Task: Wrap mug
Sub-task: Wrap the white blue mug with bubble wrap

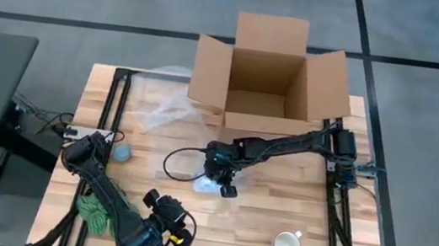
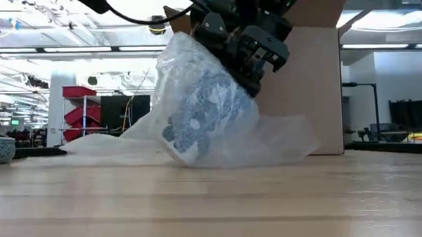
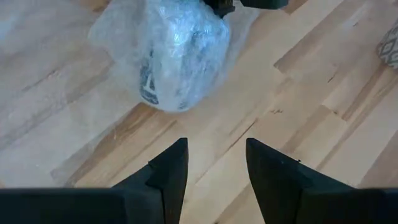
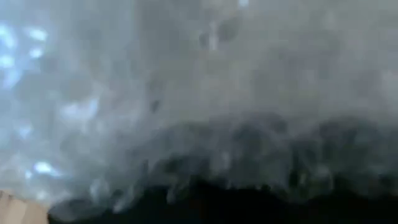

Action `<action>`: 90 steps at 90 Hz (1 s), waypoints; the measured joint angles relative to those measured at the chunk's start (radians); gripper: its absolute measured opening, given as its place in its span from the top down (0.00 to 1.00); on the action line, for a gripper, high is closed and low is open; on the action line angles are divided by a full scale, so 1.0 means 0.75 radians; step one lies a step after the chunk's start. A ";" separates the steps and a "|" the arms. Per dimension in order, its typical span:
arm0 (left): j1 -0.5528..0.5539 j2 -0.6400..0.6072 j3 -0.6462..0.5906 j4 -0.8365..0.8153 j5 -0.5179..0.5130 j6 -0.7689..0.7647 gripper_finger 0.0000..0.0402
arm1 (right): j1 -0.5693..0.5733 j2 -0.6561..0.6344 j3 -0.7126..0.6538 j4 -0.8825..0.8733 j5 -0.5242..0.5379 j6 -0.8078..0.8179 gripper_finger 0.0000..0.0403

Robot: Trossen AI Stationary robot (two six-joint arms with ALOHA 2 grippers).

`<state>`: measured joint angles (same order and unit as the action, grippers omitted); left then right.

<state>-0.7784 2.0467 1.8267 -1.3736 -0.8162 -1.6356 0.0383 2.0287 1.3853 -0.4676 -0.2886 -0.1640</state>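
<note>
A blue-patterned mug wrapped in clear bubble wrap [image 2: 204,119] sits tilted at mid-table, its lower end on the wood and loose wrap trailing around it. It also shows in the high view as the wrapped mug [image 1: 210,183] and in the left wrist view [image 3: 174,56]. My right gripper [image 2: 254,57] is on the bundle's upper side, reaching in from the table's right [image 1: 225,179]. My left gripper [image 3: 214,168] stands open near the front edge [image 1: 173,219], pointing at the bundle with bare wood between them. My right gripper is shut on the bubble wrap at the bundle's upper end [image 2: 230,75], slanting down from above and from the far right. The fingertips are buried in the wrap, so the exact hold is hidden. The bundle leans tilted under it, its lower end [image 2: 191,156] on the table.
An open cardboard box [image 1: 269,70] stands at the far edge, with a loose sheet of clear wrap [image 1: 162,107] to its left. A white mug [image 1: 288,245] sits near the front right. A small patterned bowl [image 1: 120,152] and a green bundle [image 1: 93,213] lie at the left.
</note>
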 joint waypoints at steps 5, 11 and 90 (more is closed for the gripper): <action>0.000 0.000 0.000 0.002 0.000 0.001 0.65 | 0.000 -0.004 0.007 -0.006 0.000 0.010 1.00; 0.000 0.000 0.000 0.003 0.000 0.001 0.65 | 0.001 -0.003 0.020 -0.015 0.001 0.015 1.00; 0.000 0.000 0.000 0.009 0.000 0.002 0.65 | 0.009 0.002 0.389 -0.400 0.009 -0.063 0.73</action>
<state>-0.7784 2.0464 1.8267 -1.3666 -0.8165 -1.6344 0.0452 2.0300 1.6770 -0.7673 -0.2821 -0.2109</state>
